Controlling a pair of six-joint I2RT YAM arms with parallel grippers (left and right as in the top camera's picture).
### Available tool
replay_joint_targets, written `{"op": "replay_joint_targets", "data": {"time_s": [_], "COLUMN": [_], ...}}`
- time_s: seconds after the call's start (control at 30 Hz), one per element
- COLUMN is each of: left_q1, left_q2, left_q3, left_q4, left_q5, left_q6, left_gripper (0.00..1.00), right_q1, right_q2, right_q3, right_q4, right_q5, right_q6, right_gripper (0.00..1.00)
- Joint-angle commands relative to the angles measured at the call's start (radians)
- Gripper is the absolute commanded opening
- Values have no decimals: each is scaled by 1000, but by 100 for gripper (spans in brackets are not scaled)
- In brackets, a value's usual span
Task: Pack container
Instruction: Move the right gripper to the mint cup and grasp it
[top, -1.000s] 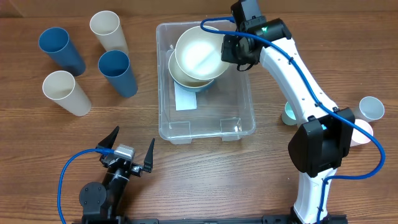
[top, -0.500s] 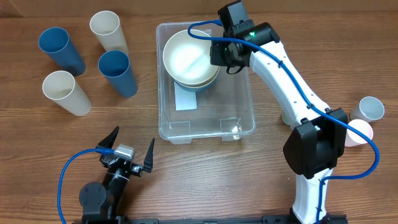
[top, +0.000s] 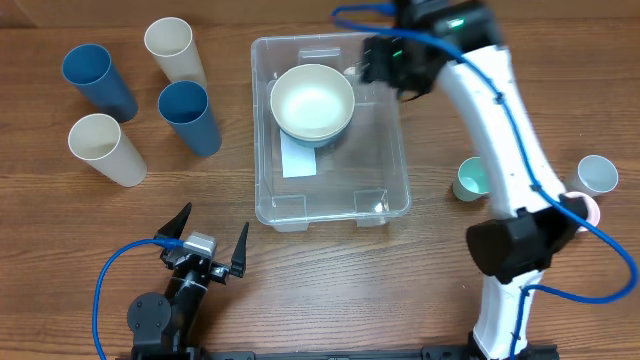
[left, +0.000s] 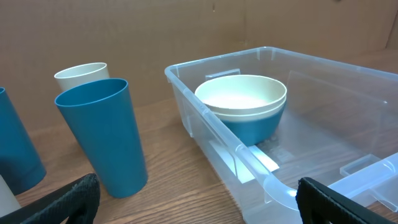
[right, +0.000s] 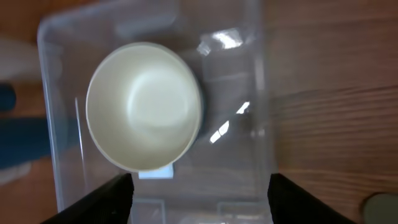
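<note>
**Current state.** The container (top: 257, 150) stands at the middle of the table, long side running away from me. At its far end the cream bowl (top: 312, 100) sits nested in the blue bowl (left: 255, 127), upright, rims close together. The right gripper (top: 385, 62) hovers over the far right corner of the container. In the right wrist view its fingers (right: 115, 193) are spread wide with nothing between them. The left gripper (top: 215, 225) is parked near the front edge, jaws fully apart and empty.

**Step in hand (my judgement).** Clear the right arm and fetch the next item.
1. I keep the wrist high, with the fingertips above the rim. I can traverse now, since a sideways move at this height clears the wall.
2. I keep the jaws apart on the way to the teal cup (top: 470, 180).
3. I leave the near half of the container free for the cups.

**Limits of view.** The right gripper is motion-blurred from overhead, and the right wrist view is soft. The arm hides most of a pink cup (top: 590, 210) beside the white cup (top: 597, 173). The bowls cover part of the white label (top: 297, 160).
</note>
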Motion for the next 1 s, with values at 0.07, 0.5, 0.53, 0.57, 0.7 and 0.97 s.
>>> {"op": "replay_joint_targets", "data": {"time_s": [0.07, 0.5, 0.53, 0.57, 0.7, 0.97], "left_q1": [8, 8, 8, 8, 8, 8], "left_q2": [-9, -9, -9, -9, -9, -9], "left_q3": [-3, -3, -3, -3, -3, -3], "left_q4": [0, 1, 0, 0, 0, 1], "left_q5": [14, 14, 14, 14, 14, 14], "left_q6": [8, 8, 8, 8, 8, 8], "left_gripper": [100, 100, 100, 100, 100, 100], "right_q1": [-296, -660, -698, -730, -789, -610], "right_q2": [-56, -344, -388, -418, -467, -466], "right_q3": [66, -253, -320, -380, -664, -1040], "right_q4": [-193, -252, -251, -242, -132, 175], "right_q5": [0, 25, 39, 38, 11, -70], "right_q6": [20, 9, 24, 24, 19, -34], "right_gripper": [82, 81, 81, 81, 80, 79]}}
